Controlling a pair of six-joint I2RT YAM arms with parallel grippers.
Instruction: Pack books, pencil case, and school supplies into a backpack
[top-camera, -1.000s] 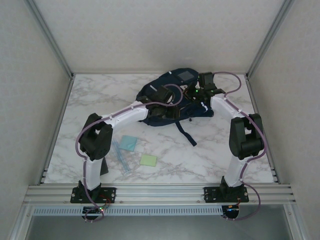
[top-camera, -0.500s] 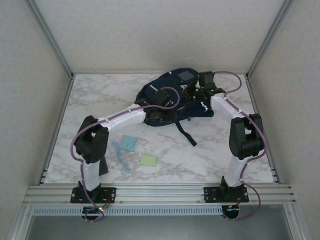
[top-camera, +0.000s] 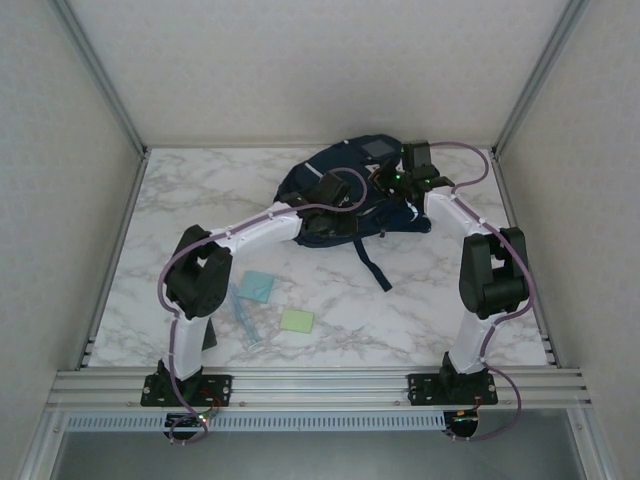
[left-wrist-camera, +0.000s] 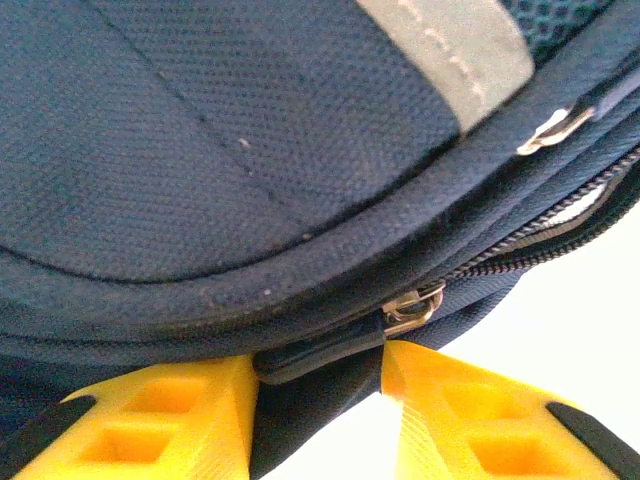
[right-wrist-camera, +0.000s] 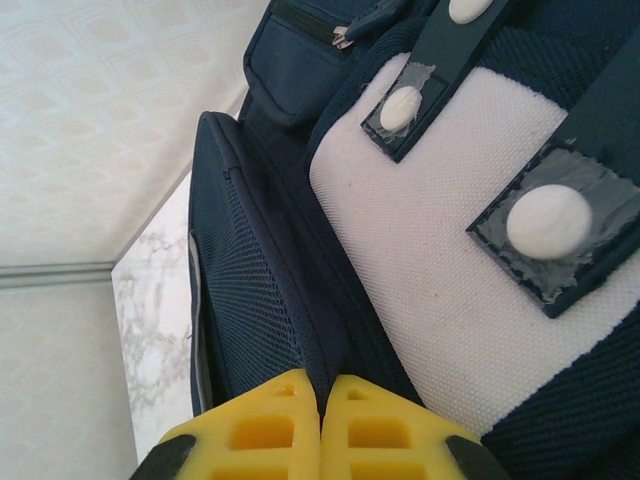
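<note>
Sitting loose on table (top-camera: 420, 300) by left arm (top-camera: 195, 280): blue pad (top-camera: 258, 286), green pad (top-camera: 296, 320), sticks (top-camera: 243, 322). Left gripper (left-wrist-camera: 320, 365) part-open, fingers either side of zipper pull (left-wrist-camera: 300, 362) on backpack (left-wrist-camera: 200, 150) at far centre; firm hold cannot tell. Right gripper (right-wrist-camera: 321, 395) closed tight at backpack edge. Risk: pull slips out, zipper jams.

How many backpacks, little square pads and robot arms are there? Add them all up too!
backpack: 1
square pads: 2 (light-blue pad, pale-green pad)
robot arms: 2 (left arm, right arm)
Total: 5
</note>
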